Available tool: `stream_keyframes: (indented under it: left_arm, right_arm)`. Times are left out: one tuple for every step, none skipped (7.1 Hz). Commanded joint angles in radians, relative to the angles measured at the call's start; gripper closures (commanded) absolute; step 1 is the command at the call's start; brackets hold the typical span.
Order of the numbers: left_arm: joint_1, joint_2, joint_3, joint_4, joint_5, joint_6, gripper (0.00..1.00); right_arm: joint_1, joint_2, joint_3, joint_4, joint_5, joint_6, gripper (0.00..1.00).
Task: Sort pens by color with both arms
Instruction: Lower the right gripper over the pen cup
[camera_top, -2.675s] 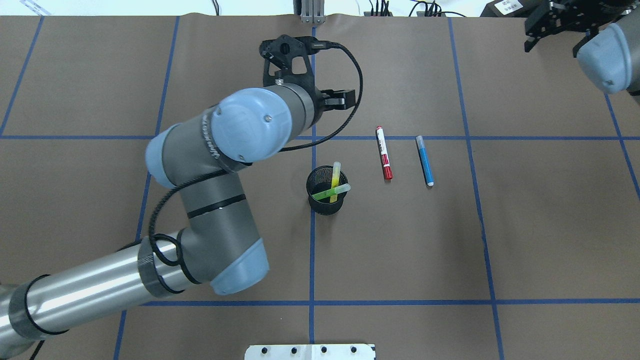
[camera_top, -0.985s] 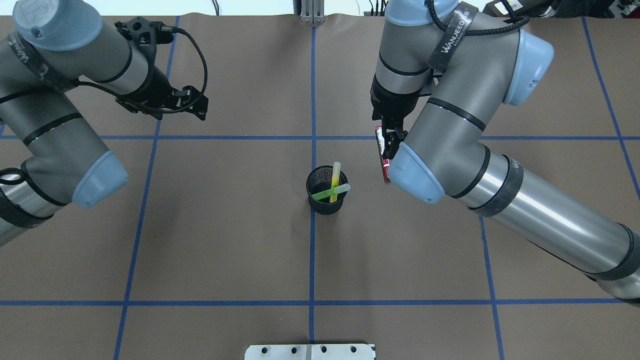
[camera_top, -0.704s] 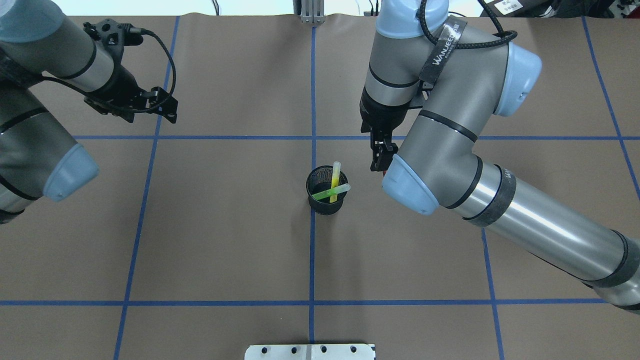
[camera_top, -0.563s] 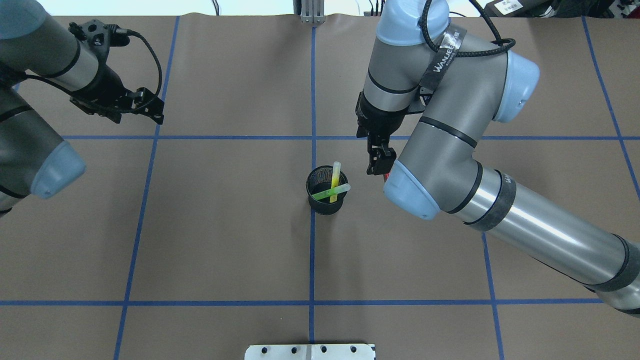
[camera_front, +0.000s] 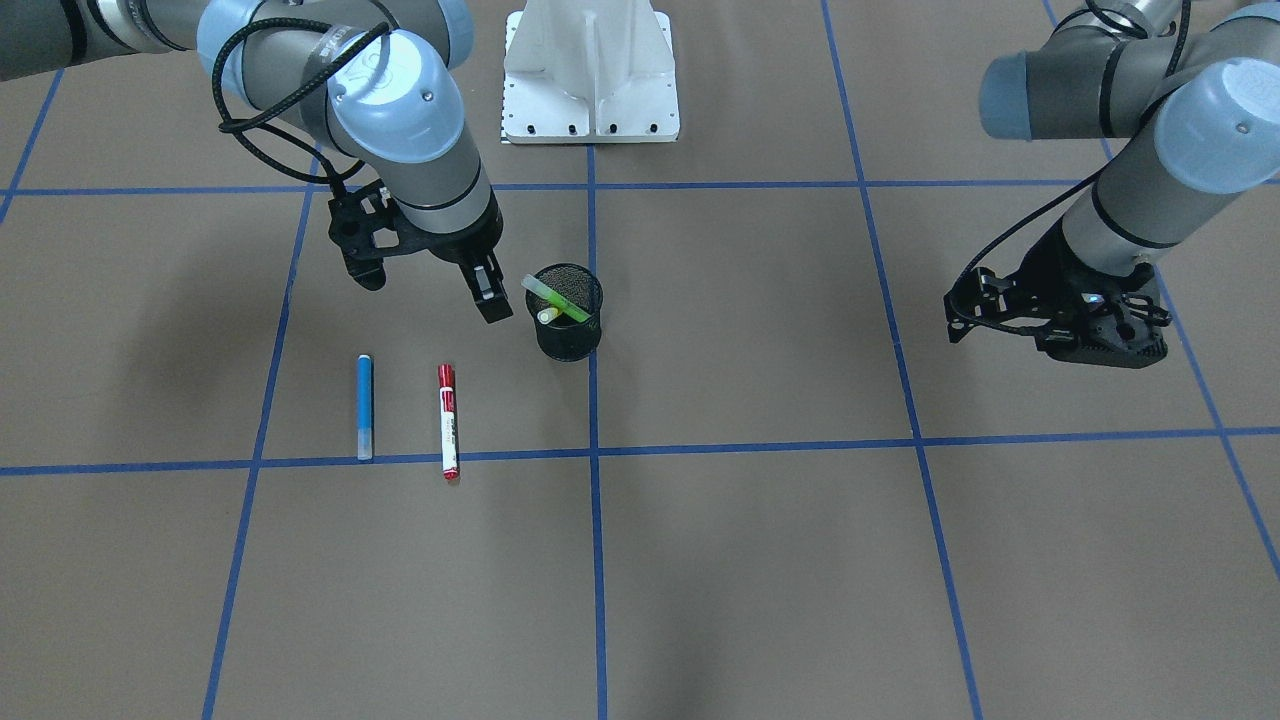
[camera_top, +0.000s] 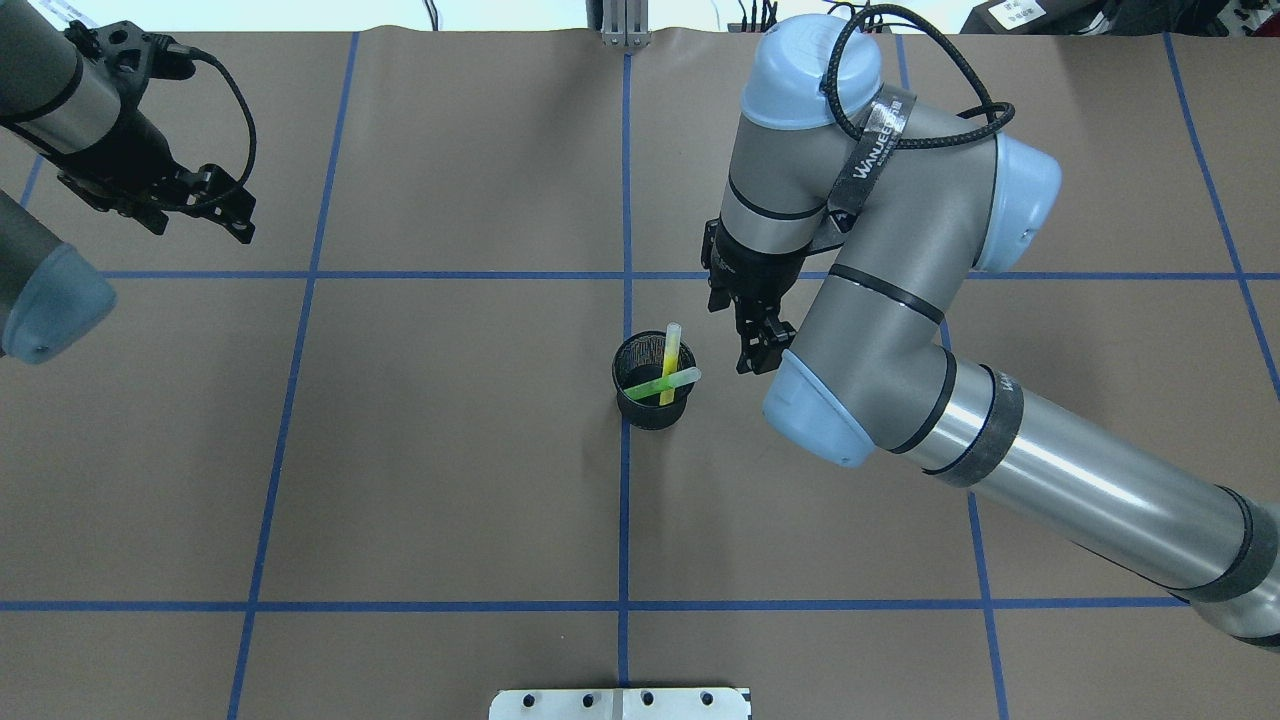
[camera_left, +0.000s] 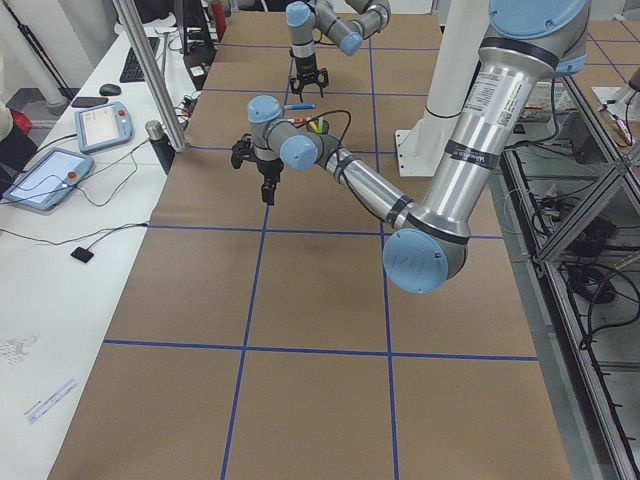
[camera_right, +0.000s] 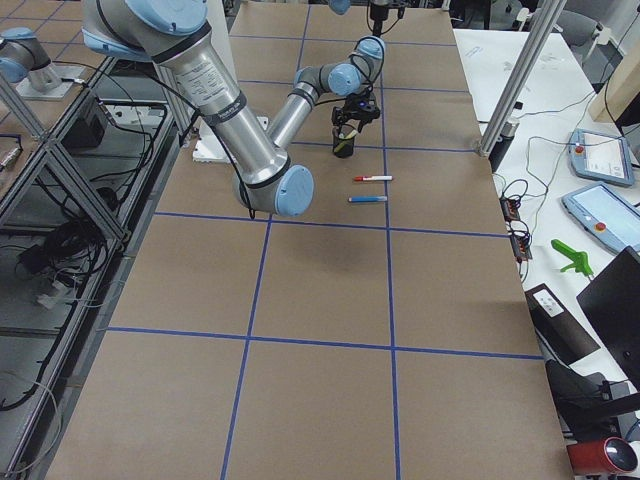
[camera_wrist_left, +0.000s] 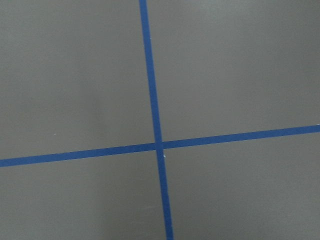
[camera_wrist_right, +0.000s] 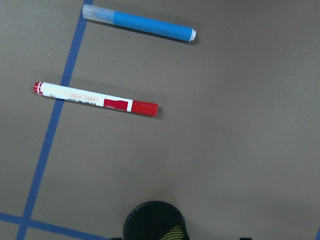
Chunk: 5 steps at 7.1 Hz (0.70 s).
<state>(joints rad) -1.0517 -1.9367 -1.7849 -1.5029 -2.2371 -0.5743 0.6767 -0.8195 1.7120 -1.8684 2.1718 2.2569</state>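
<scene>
Brown paper is covering the table (camera_top: 450, 450), and the right arm (camera_top: 880, 300) is reaching in over its middle while the left arm (camera_top: 50, 90) is holding far off to the side. The left tool (camera_top: 215, 200) is hanging above bare paper, and its jaws are spread. The right tool (camera_top: 757, 350) is hovering off the table. Its own camera is catching only dark slivers at the two bottom corners, so it is reading as spread and is carrying nothing. Just beside this tool, on the left arm's side, the black mesh cup (camera_top: 640, 410) is standing with the yellow pen (camera_top: 670, 350) and the lime green pen (camera_top: 660, 382) leaning crossed inside. Beyond the tool, away from the robot's base, the red pen (camera_wrist_right: 95, 99) is lying flat, and the blue pen (camera_wrist_right: 150, 25) is lying roughly parallel past it, apart from it. The bright pair is still sharing the cup, so the right arm is probably lining up a pick of the lime green pen. That is calling for sliding sideways to the cup, straddling the pen crosswise, descending and pinching its upper end.
</scene>
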Motion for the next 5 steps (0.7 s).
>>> stream_keyframes:
  left_arm:
    - [-0.045, 0.001, 0.005, 0.062, -0.019, 0.097, 0.01]
    - [-0.054, 0.002, 0.004, 0.075, -0.021, 0.120, 0.01]
    - [-0.062, 0.008, 0.002, 0.075, -0.021, 0.120, 0.01]
    - [-0.068, 0.007, 0.012, 0.075, -0.019, 0.120, 0.01]
    - [-0.070, 0.010, 0.004, 0.073, -0.021, 0.120, 0.01]
  right_arm:
    - [-0.044, 0.007, 0.011, -0.006, -0.007, -0.011, 0.29]
    - [-0.072, 0.002, 0.011, -0.006, -0.030, -0.038, 0.35]
    - [-0.074, 0.003, 0.005, -0.005, -0.039, -0.068, 0.35]
    - [-0.075, 0.003, 0.001, -0.005, -0.058, -0.109, 0.38]
    - [-0.075, 0.003, -0.003, 0.026, -0.059, -0.112, 0.40]
